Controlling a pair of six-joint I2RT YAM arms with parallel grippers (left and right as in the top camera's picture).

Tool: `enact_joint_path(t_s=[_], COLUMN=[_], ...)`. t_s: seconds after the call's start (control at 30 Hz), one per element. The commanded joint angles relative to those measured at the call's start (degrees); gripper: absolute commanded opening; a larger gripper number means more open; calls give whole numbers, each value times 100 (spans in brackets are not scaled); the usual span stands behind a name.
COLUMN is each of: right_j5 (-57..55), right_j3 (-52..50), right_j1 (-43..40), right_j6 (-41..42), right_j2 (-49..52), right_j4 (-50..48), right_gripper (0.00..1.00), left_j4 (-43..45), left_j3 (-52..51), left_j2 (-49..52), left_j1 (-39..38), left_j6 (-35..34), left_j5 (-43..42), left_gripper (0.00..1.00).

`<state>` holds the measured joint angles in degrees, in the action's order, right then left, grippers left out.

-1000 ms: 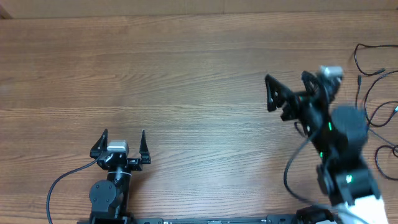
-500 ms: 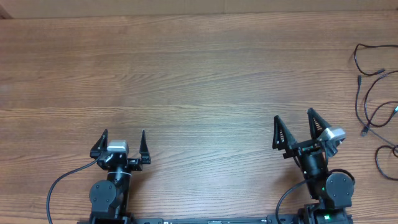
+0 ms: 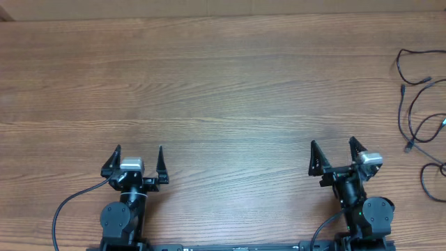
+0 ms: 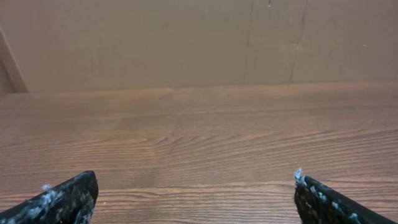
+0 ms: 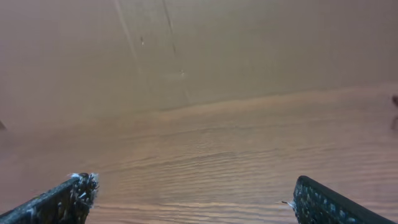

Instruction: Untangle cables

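Note:
Thin black cables (image 3: pixel 415 111) lie in loose strands at the table's right edge in the overhead view, with small plugs at their ends. My right gripper (image 3: pixel 333 145) sits near the front edge, left of the cables and apart from them, open with nothing between its fingers. My left gripper (image 3: pixel 139 148) rests at the front left, open and empty. Each wrist view shows only the two wide-apart fingertips (image 4: pixel 68 199) (image 5: pixel 323 202) over bare wood. A dark speck of cable (image 5: pixel 395 101) shows at the right wrist view's right edge.
The wooden table (image 3: pixel 223 84) stretches across the view. A tan wall (image 4: pixel 186 43) stands behind its far edge. Thicker black arm cables (image 3: pixel 66 206) run along the bases at the front.
My right arm has drawn back from the middle right toward the front edge and settled near its base, jaws open throughout. The left arm and the cables have not moved.

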<state>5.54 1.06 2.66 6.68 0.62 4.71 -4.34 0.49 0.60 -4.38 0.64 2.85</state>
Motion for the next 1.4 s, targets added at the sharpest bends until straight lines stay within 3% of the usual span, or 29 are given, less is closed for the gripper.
enact_joint_path(t_s=[0.0,0.1,1.37], right_j5=[-46,-437,-507], right_j3=[-61,-57,-57], right_j1=[-15,-17,-15], right_j6=[-1106,-1515,-1425], right_j2=[-48,-48,-44], right_j4=[-9,37,13], right_gripper=[100,100,100], left_j4=[13,13,13], left_j3=[-20,-20,-20], left_j2=[-39,-39,-37], left_j1=[24,24,24], left_j6=[109,109,109], left_j5=[52,52,52], left_gripper=[100,100,100])
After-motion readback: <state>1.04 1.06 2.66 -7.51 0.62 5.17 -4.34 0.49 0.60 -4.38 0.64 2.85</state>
